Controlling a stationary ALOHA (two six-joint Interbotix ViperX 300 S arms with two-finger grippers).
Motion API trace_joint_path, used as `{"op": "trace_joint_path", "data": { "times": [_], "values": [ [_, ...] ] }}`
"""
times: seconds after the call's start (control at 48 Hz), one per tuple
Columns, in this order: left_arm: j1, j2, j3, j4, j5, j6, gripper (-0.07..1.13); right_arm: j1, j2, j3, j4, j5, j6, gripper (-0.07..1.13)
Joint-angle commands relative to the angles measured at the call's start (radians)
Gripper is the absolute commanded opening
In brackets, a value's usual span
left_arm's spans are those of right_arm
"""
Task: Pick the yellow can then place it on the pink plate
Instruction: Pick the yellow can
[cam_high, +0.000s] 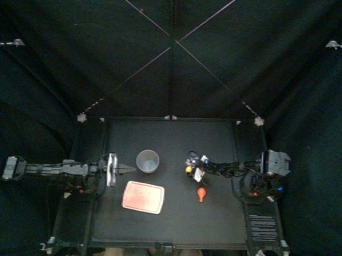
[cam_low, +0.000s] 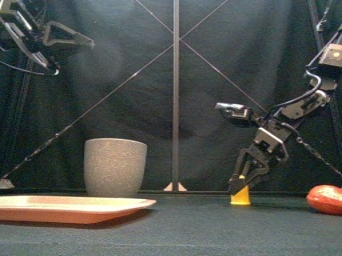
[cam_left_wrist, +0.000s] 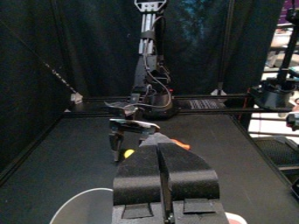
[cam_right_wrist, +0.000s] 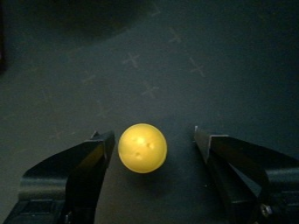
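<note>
yellow can stands upright on the counter, right of the middle, well apart from the pink plate. the right end effector is lowered around it, jaws open on either side, gripping nothing. a red toy lies near. the left end effector rests closed and empty at the left, by the grey cup.

Cup behind tray, can rightward.
</note>
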Motion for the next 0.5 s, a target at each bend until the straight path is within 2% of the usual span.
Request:
{"op": "trace_joint_path", "data": {
  "times": [0.021,0.312,0.5],
  "values": [
    [0.008,0.005,-0.012,0.0,-0.009,0.0,-0.02,0.011,-0.02,-0.018,0.008,-0.003,0.0,1.05],
    [0.012,0.005,-0.012,0.0,-0.009,0.0,-0.02,0.017,-0.011,-0.018,0.044,0.003,0.0,1.04],
    [0.011,0.006,-0.012,0.0,-0.009,0.0,-0.02,0.018,-0.011,-0.018,0.048,0.011,0.0,0.92]
  ]
}}
